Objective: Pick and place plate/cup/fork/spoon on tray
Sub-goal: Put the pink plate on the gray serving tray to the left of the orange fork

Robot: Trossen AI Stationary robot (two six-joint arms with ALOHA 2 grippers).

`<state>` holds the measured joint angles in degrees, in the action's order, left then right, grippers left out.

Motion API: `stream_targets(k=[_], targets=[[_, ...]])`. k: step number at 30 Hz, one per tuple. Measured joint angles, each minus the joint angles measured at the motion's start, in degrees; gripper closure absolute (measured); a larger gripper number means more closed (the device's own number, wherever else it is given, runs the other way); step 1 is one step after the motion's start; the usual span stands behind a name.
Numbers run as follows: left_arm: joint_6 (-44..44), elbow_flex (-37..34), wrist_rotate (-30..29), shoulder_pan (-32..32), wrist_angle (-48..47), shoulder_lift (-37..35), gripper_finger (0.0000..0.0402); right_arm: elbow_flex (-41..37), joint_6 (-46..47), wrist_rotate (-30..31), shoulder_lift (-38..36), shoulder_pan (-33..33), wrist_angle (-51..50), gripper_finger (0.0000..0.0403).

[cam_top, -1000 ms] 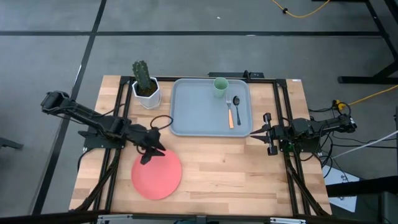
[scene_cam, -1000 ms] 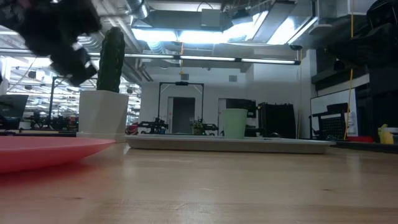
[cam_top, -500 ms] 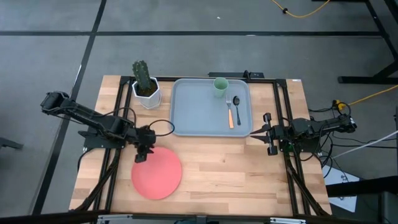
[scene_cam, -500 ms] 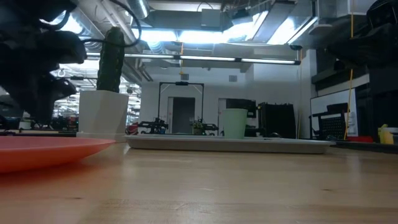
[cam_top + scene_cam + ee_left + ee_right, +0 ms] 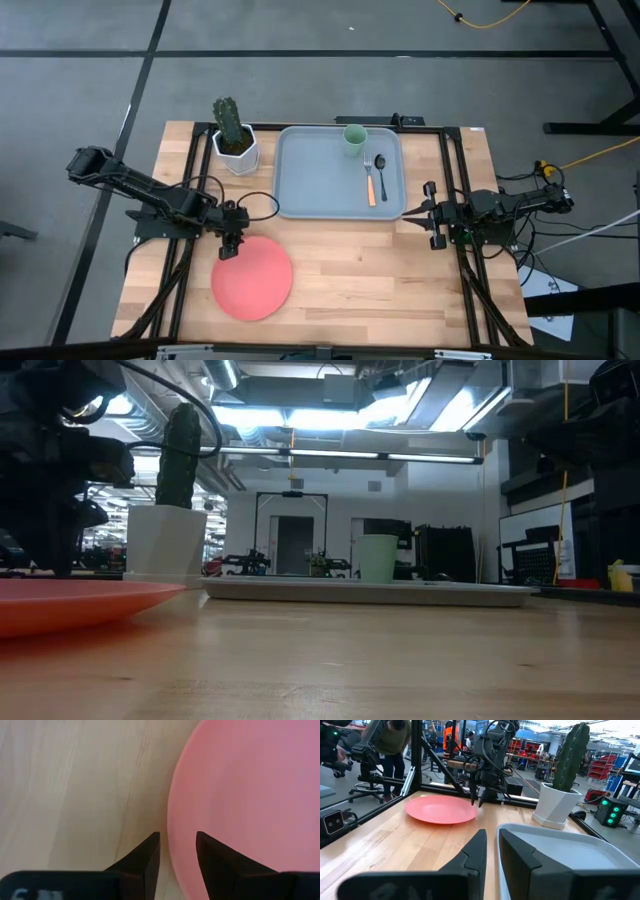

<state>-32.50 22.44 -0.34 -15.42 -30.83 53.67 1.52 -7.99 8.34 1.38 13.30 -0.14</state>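
Observation:
The coral-red plate point(image 5: 252, 278) lies flat on the wooden table, near the left. My left gripper point(image 5: 228, 250) points down at the plate's far-left rim point(image 5: 172, 810). Its fingers are a little apart, one over the wood and one over the plate. I cannot tell whether they touch it. The grey-blue tray point(image 5: 310, 190) holds the green cup point(image 5: 354, 137), the orange-handled fork point(image 5: 369, 182) and the dark spoon point(image 5: 382, 175). My right gripper point(image 5: 408, 213) waits, slightly open, at the tray's right near corner point(image 5: 560, 845).
A white pot with a cactus point(image 5: 233, 140) stands left of the tray, at the back. Black frame rails point(image 5: 195, 170) run along the table's left and right sides. Bare wood lies in front of the tray, right of the plate. People stand in the room beyond the table point(image 5: 390, 740).
My left gripper has gone a little toward the table's left edge and down, from over the plate's far edge to its far-left rim, and now points down at a tilt. The plate has stayed in place.

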Motion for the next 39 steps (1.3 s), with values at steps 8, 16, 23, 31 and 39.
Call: stream_targets(k=[8, 16, 23, 31, 39], targets=[[-0.9, -0.5, 0.4, 0.0, 0.2, 0.6, 0.0282, 0.0, 0.0, 0.0, 0.0, 0.0, 0.0, 0.0346], [-5.0, -1.3, 3.2, 0.0, 2.1, 4.2, 0.0282, 0.0, 0.0, 0.0, 0.0, 0.0, 0.0, 0.0346], [-6.3, -1.3, 9.1, 0.0, 5.0, 6.2, 0.0283, 0.0, 0.0, 0.0, 0.0, 0.0, 0.0, 0.0346], [-7.6, -1.1, 9.2, 0.0, 5.0, 10.1, 0.0321, 0.0, 0.0, 0.0, 0.0, 0.0, 0.0, 0.0346], [-7.7, -0.4, 15.0, 0.2, 8.8, 10.2, 0.0395, 0.0, 0.0, 0.0, 0.0, 0.0, 0.0, 0.0346]])
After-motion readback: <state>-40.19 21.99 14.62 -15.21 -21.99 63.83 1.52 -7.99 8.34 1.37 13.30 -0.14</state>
